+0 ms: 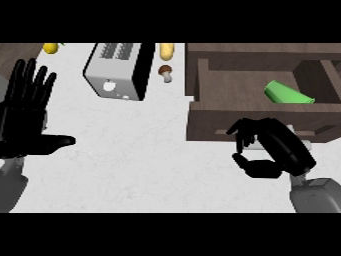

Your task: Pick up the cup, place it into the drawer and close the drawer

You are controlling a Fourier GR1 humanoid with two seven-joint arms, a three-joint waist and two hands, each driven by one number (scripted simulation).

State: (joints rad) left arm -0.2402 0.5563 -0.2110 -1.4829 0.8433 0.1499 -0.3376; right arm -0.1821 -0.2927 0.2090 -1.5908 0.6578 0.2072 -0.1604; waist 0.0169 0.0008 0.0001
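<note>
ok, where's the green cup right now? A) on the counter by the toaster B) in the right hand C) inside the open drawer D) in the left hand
C: the green cup lies on its side inside the open drawer, while the right hand is at the drawer front below it.

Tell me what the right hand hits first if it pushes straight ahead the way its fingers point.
Most likely the drawer front: the right hand sits just before it, fingers curled toward that panel. The green cup lies behind, inside the drawer. Whether they already touch is unclear.
</note>
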